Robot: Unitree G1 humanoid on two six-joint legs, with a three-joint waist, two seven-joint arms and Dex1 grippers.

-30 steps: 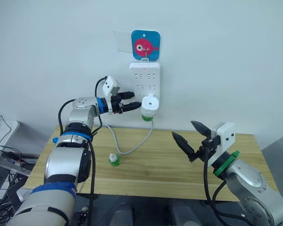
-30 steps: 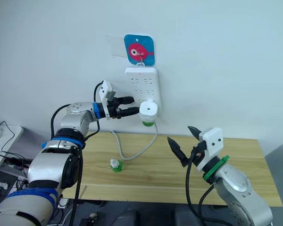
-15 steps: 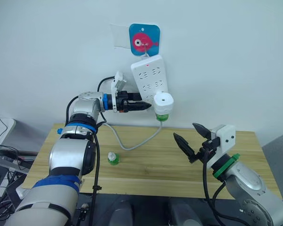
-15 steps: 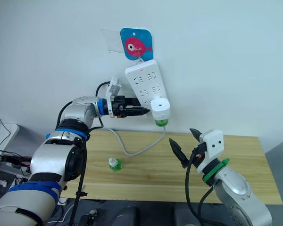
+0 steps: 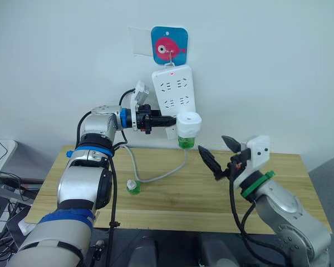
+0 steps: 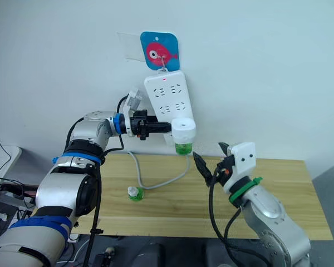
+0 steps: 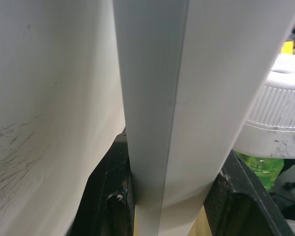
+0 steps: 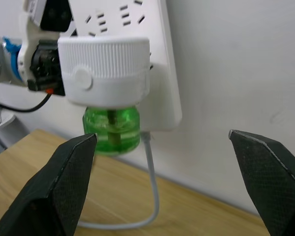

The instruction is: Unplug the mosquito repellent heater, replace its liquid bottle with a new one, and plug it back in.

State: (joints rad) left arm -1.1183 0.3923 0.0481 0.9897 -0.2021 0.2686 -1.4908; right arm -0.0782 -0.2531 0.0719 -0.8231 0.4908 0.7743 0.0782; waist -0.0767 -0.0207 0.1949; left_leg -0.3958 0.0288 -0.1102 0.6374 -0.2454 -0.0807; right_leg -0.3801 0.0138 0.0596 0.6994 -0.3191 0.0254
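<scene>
- A pale wall stands behind a light wooden counter (image 5: pixel 278 189); a white power strip (image 5: pixel 174 100) hangs on the wall from a blue square hook plate with a pink fish (image 5: pixel 169 48), and its grey cable (image 5: pixel 156 175) droops onto the counter
- The left hand (image 5: pixel 168 120) reaches sideways to the lower edge of the power strip, and its black fingers (image 7: pixel 236 196) are clenched around the strip's edge, one on each side, as the left wrist view shows
- The mosquito repellent heater (image 6: pixel 183 131) sits plugged into the bottom of the power strip, just past the left hand's fingertips and touching the strip
- Its liquid bottle (image 8: pixel 111 129), translucent green, hangs under the heater with its neck inside the white body; a thin wick shows through the green
- The right hand (image 5: pixel 221 154) is raised off the counter, below and to the side of the heater, with its two fingers spread wide apart and grasping nothing
- In the right wrist view the heater and the bottle lie ahead of the right hand, nearer one finger (image 8: pixel 64 184) than the other, not touched by either
- The new one (image 5: pixel 133 187), a small green bottle with a white cap, stands upright on the counter beside the cable, well below the left hand and well apart from the right hand
</scene>
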